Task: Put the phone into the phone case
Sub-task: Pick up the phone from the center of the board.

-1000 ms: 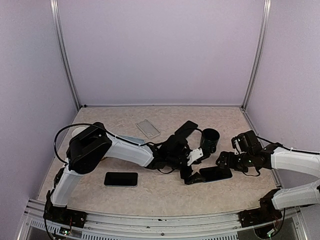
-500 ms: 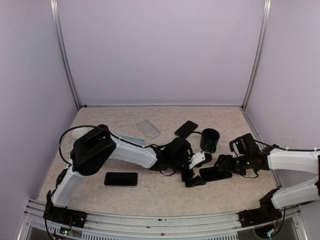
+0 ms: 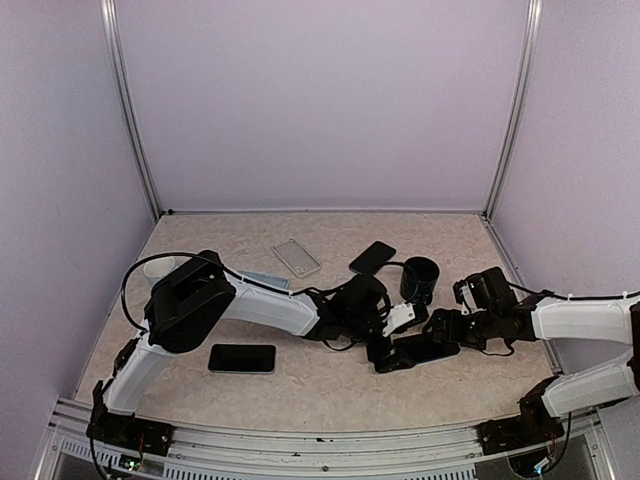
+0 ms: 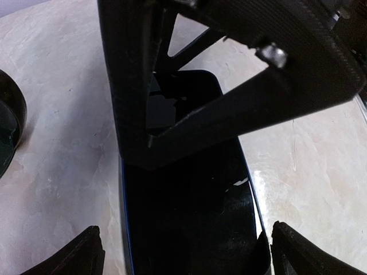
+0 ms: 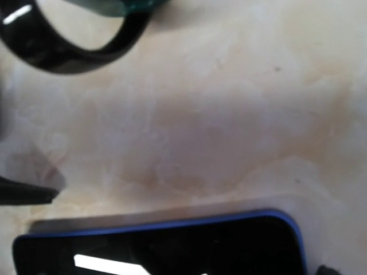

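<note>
A black phone with a blue edge (image 3: 428, 349) lies flat on the table right of centre. It fills the left wrist view (image 4: 189, 217) and the bottom of the right wrist view (image 5: 160, 246). My left gripper (image 3: 385, 352) is open, with a finger on each side of the phone's near end (image 4: 182, 258). My right gripper (image 3: 447, 326) is low over the phone's other end and looks open; only a dark tip (image 5: 327, 269) shows. A clear phone case (image 3: 296, 257) lies at the back, apart from both grippers.
A black mug (image 3: 420, 278) stands just behind the phone; its handle shows in the right wrist view (image 5: 74, 46). A second dark phone (image 3: 372, 257) lies behind the left wrist. A third phone (image 3: 242, 358) lies front left. A pale blue case (image 3: 262, 280) lies by the left arm.
My left gripper is still at the phone's end. My right gripper is still over the phone's other end. The phone behind the left wrist is still in view.
</note>
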Available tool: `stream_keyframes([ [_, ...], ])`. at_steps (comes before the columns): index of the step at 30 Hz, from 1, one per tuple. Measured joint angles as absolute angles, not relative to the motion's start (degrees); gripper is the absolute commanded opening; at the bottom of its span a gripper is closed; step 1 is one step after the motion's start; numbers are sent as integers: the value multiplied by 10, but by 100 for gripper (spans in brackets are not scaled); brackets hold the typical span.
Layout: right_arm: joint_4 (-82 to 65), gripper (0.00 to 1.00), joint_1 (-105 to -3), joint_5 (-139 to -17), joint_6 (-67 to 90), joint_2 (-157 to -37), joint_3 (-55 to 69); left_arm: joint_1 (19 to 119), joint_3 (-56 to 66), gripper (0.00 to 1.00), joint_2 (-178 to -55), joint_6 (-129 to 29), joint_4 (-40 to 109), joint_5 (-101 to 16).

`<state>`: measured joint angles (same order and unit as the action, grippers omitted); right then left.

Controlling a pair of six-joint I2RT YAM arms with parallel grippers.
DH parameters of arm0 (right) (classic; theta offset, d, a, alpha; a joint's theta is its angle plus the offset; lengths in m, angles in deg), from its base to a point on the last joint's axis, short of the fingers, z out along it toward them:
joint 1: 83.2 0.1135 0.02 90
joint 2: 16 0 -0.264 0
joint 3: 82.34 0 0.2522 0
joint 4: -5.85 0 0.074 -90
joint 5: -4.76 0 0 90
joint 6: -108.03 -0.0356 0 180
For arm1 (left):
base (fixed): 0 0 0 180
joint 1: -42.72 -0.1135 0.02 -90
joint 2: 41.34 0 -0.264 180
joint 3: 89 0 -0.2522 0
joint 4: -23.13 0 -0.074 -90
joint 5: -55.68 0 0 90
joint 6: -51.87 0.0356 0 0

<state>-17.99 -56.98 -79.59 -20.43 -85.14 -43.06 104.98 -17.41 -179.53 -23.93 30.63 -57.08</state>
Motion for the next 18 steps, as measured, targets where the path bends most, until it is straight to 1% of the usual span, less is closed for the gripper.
stream_keyframes([
  [5, -172, 100, -570, -783, -205, -851, -433, 1052, -178, 86, -1795, -248, 315, -561],
  [12, -164, 100, -570, -773, -206, -842, -442, 1053, -169, 80, -1787, -276, 317, -527],
  [17, -162, 100, -570, -769, -207, -837, -447, 1055, -141, 70, -1768, -286, 314, -507],
  [18, -162, 100, -570, -769, -206, -836, -447, 1055, -139, 69, -1767, -287, 314, -505],
])
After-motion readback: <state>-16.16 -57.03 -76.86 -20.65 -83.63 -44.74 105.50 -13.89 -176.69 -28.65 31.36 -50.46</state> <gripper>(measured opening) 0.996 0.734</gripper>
